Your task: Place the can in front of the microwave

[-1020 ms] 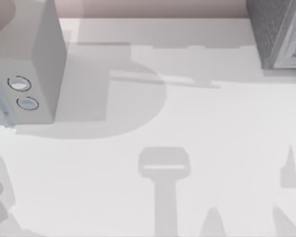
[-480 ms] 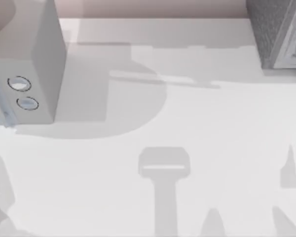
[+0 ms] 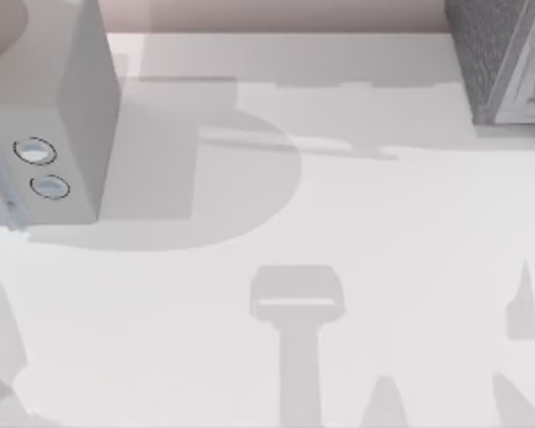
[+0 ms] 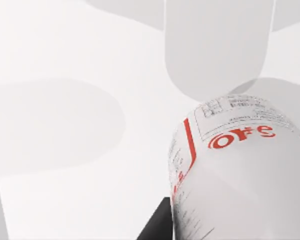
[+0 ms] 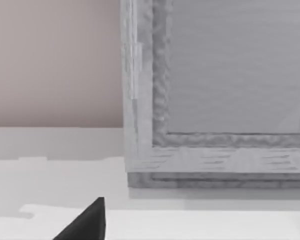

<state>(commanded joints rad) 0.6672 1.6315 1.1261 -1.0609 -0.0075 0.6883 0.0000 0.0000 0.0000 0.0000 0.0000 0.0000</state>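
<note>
So, quick rundown
can (image 4: pixel 240 170): sitting right up against the left wrist camera, above the white table (image 4: pixel 65 75), a dark fingertip (image 4: pixel 157 227) beside it
left grip: can't tell
microwave (image 3: pixel 45 107): standing far left
speckled box (image 3: pixel 504 58): far right

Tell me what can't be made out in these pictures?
- The can: left wrist view cuts off its right side and lower part.
- Left end effector: only a dark sliver beside the can, grip unclear.
- The microwave: top view's left edge crops its front.
- Speckled box: cropped in the right wrist view.
</note>
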